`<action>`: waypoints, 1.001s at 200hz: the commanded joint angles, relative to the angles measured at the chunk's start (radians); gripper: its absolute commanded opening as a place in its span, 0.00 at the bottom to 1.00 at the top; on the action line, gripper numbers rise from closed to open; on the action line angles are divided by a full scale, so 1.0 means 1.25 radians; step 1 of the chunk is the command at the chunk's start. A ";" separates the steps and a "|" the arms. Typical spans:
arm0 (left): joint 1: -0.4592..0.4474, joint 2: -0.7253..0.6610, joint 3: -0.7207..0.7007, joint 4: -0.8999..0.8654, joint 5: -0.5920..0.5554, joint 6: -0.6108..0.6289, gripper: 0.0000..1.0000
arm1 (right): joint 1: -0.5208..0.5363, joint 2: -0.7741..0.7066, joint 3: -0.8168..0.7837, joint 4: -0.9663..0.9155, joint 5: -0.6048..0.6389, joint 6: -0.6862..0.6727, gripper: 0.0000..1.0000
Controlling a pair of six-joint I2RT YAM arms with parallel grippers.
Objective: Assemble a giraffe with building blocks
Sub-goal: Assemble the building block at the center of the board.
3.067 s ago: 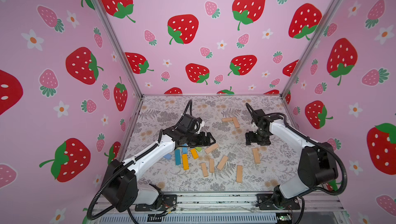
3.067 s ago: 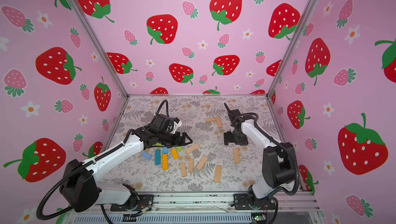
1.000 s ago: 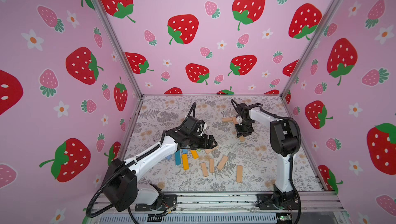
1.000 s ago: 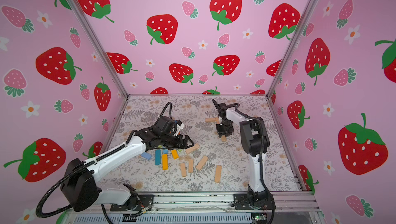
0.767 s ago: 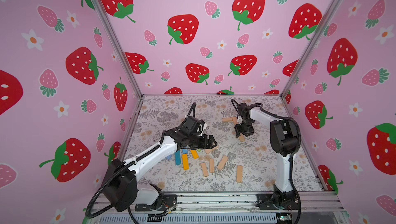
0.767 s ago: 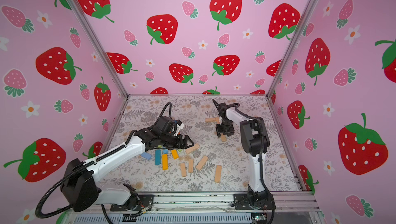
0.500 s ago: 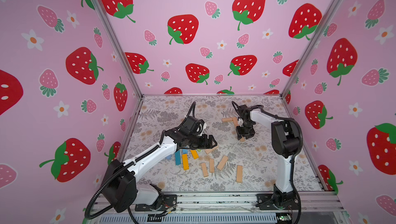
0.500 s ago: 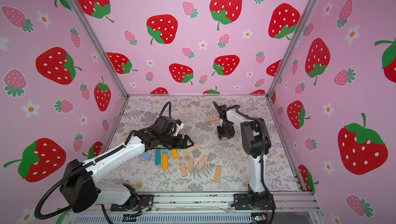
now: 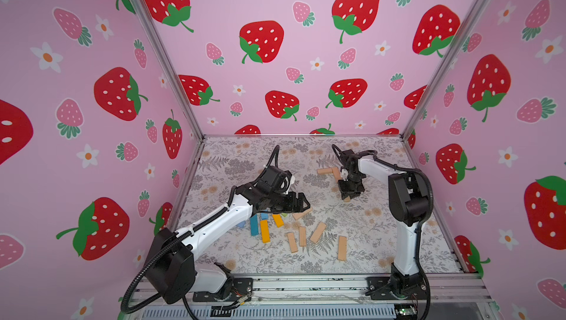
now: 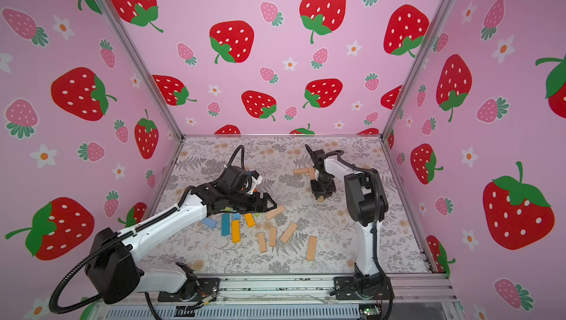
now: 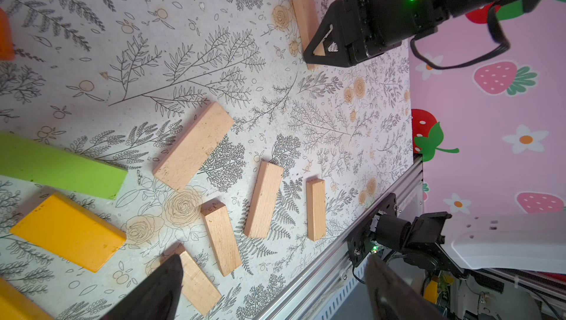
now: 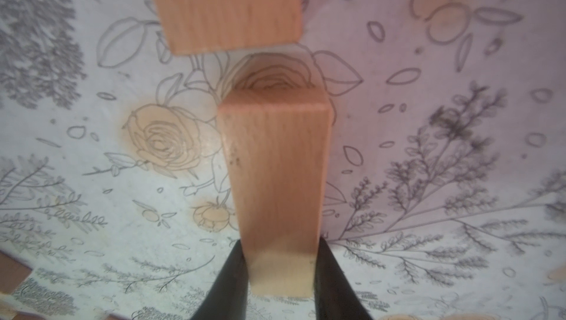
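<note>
Floral mat: right pincer clamps tan block.

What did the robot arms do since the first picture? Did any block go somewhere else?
The right pincer took the tan block that lay on the right side and carried it in toward the pair of tan blocks at the back; it is clamped on it now. The left pincer hardly moved and stays open above the coloured blocks. The loose tan blocks in front lie as before.
</note>
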 commanded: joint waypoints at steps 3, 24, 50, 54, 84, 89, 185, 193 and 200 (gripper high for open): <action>0.003 -0.010 0.011 -0.010 0.001 0.005 0.94 | -0.003 -0.016 -0.009 0.002 -0.013 0.000 0.32; 0.004 -0.009 0.012 -0.010 0.000 0.006 0.94 | -0.003 -0.011 -0.005 0.003 -0.019 -0.005 0.32; 0.004 -0.007 0.012 -0.009 0.002 0.007 0.94 | -0.001 -0.005 0.004 0.002 -0.026 -0.013 0.32; 0.004 -0.006 0.012 -0.009 0.003 0.007 0.94 | -0.001 -0.005 0.005 0.001 -0.028 -0.016 0.32; 0.005 -0.005 0.012 -0.008 0.002 0.008 0.94 | 0.002 -0.001 0.011 -0.004 -0.030 -0.025 0.32; 0.005 -0.005 0.012 -0.007 0.003 0.008 0.94 | 0.002 -0.002 0.012 -0.004 -0.030 -0.025 0.32; 0.009 -0.010 0.002 -0.004 0.005 0.007 0.94 | 0.002 0.015 0.026 -0.008 -0.019 -0.025 0.32; 0.009 -0.011 0.002 -0.003 0.005 0.007 0.94 | 0.002 0.015 0.027 -0.009 -0.020 -0.025 0.32; 0.010 -0.010 0.002 -0.003 0.004 0.007 0.94 | 0.002 0.016 0.029 -0.009 -0.018 -0.025 0.32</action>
